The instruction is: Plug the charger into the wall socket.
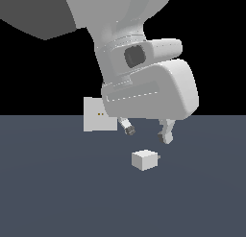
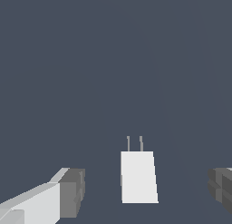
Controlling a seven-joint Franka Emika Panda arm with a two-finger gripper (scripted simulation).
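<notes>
Two grey-tipped fingers of the gripper (image 1: 147,133) hang spread wide above the small white boxy charger (image 1: 144,159) mid-frame; flat white square wall socket (image 1: 96,114) sits centre-left behind.

One robot arm hangs over a dark floor (image 1: 57,197), its single gripper (image 1: 147,132) showing two fingers (image 1: 166,133). Below the gripper lies one charger (image 1: 144,159), a small white cube with two thin prongs (image 2: 134,143). Behind the charger stands one wall socket (image 1: 96,115), a white plate with two tiny holes.
</notes>
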